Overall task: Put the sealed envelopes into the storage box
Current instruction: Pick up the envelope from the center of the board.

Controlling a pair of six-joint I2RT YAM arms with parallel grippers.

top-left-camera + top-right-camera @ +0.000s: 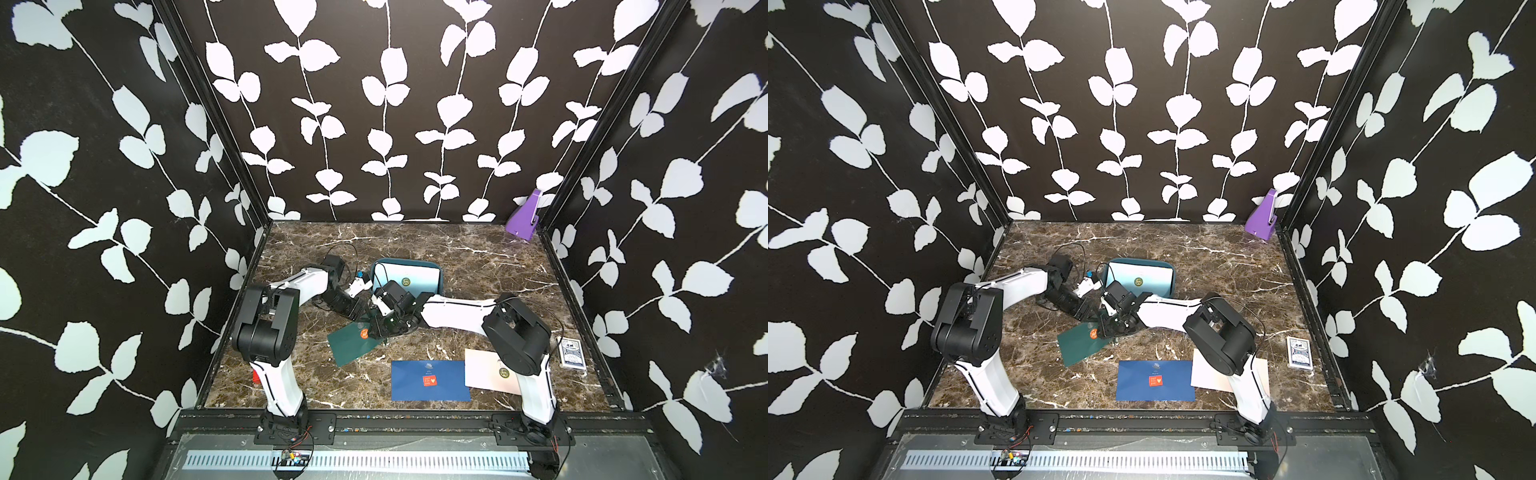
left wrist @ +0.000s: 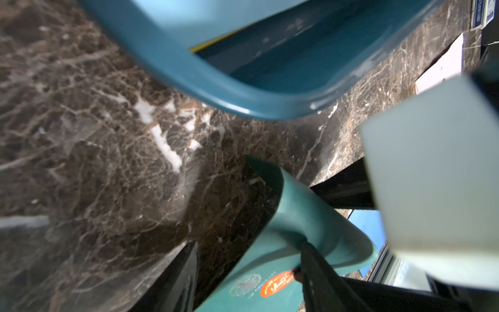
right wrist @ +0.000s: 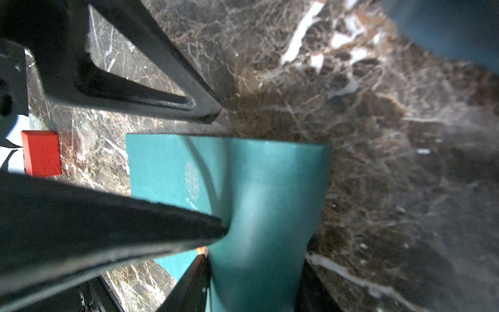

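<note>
A pale envelope point(image 1: 415, 277) is seen in the storage box point(image 1: 405, 261); left gripper point(image 2: 247, 256) and right gripper point(image 3: 220, 171) are spread, unclenched, at the green envelope point(image 3: 270, 189).

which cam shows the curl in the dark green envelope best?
Right wrist: the dark green envelope sits large mid-frame, its curled-up end plain. Left wrist shows only a curled corner and the orange seal. Both top views show just its flat part, small, the raised end hidden.
</note>
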